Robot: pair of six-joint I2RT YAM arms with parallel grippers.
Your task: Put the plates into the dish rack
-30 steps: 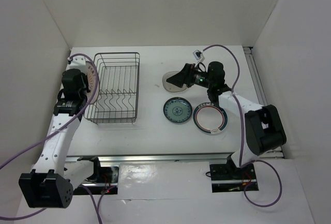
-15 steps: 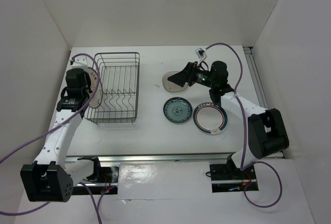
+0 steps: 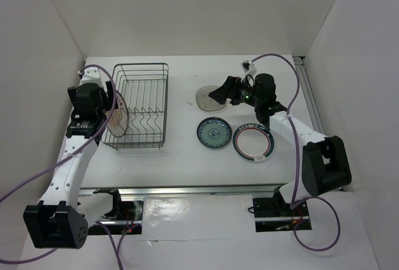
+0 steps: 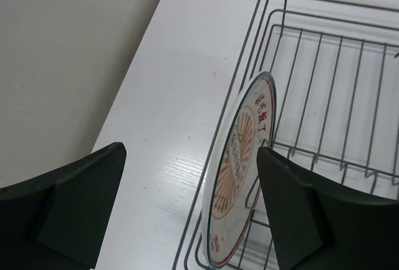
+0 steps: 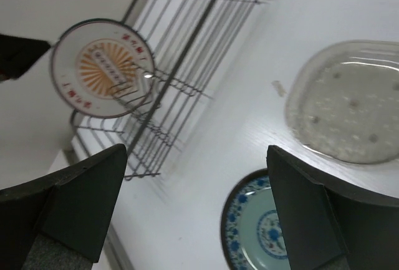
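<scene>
The sunburst plate point(image 4: 240, 170) stood on edge at the left wall of the dish rack point(image 3: 134, 139), near the table's point(image 3: 174, 164) left edge. My left gripper point(image 4: 190, 154) was spread wide, one finger on either side of it, neither touching. My right gripper point(image 5: 196, 151) hung open and empty by the grey plate point(image 5: 346, 101), with the teal plate point(image 3: 213, 132) and the green-and-red-rimmed plate point(image 3: 253, 143) lying flat nearer the front edge.

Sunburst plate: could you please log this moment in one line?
sunburst plate: on edge at left wall of dish rack | left gripper: open, straddling it | right gripper: open, near grey plate
</scene>
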